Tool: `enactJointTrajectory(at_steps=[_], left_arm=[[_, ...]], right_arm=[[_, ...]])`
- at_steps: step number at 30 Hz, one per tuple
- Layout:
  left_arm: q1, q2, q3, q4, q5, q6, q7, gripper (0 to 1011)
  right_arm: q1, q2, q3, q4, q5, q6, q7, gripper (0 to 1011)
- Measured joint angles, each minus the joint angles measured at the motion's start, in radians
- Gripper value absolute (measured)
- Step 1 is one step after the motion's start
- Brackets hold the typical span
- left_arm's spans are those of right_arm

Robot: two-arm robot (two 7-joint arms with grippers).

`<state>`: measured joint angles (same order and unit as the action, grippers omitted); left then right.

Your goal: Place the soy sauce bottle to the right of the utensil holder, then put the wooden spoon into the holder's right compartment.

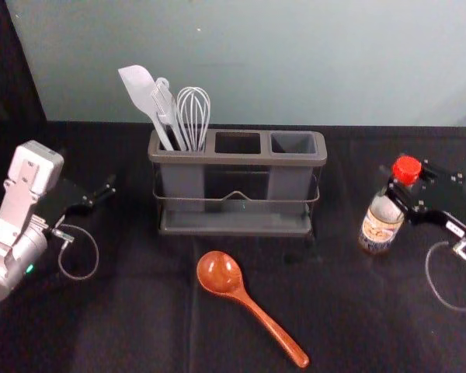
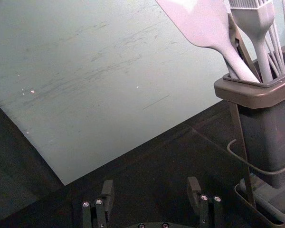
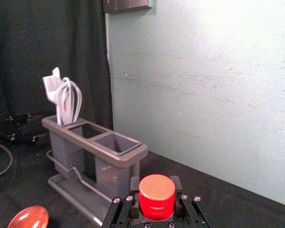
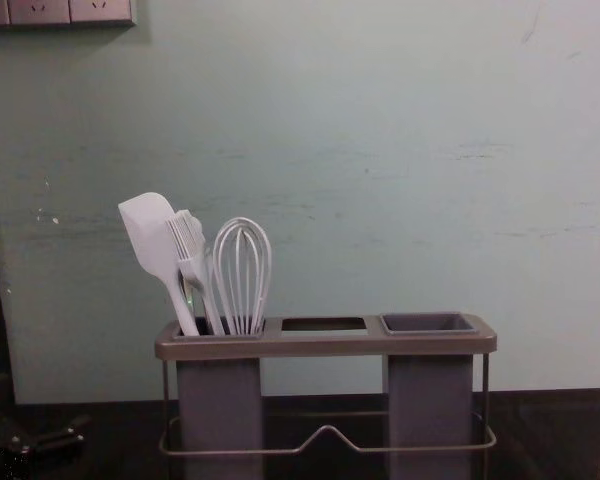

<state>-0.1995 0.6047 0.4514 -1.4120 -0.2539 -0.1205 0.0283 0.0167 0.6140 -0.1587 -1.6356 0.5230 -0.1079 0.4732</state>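
While the left gripper [image 1: 101, 194] gapes left of the holder [image 1: 237, 158], the right gripper [image 1: 396, 188] clamps the bottle [image 1: 380, 226] opposite.

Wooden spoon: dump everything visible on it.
The wooden spoon is glossy reddish-brown, apparently lacquered, with an oval bowl and a slim handle, rounded at its end. It lies on the black tabletop in front of the utensil holder, bowl nearest the holder, handle slanting back toward the robot's right. Nothing else touches it.

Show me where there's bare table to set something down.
Bare patches: between the wooden spoon and the soy sauce bottle, and just left of the spoon. Crowded: the left compartment of the utensil holder, and around the bottle, which the right gripper holds.
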Motion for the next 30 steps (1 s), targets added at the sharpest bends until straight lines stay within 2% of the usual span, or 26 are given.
enactJointTrajectory(at_steps=[6, 12, 17, 24, 30], left_arm=[[0.000, 0.000, 0.000, 0.000, 0.000, 0.000, 0.000, 1005], [0.000, 0.000, 0.000, 0.000, 0.000, 0.000, 0.000, 1005], [0.000, 0.000, 0.000, 0.000, 0.000, 0.000, 0.000, 1005], [0.000, 0.000, 0.000, 0.000, 0.000, 0.000, 0.000, 1005], [0.000, 0.000, 0.000, 0.000, 0.000, 0.000, 0.000, 1005]], right_arm=[[0.071, -0.037, -0.019, 0.073, 0.007, 0.013, 0.018, 382], [0.143, -0.075, -0.056, 0.144, 0.003, 0.021, 0.039, 383], [0.195, -0.104, -0.091, 0.191, -0.022, 0.017, 0.040, 382], [0.236, -0.134, -0.117, 0.229, -0.056, 0.005, 0.032, 383], [0.257, -0.151, -0.121, 0.256, -0.074, -0.005, 0.022, 382]])
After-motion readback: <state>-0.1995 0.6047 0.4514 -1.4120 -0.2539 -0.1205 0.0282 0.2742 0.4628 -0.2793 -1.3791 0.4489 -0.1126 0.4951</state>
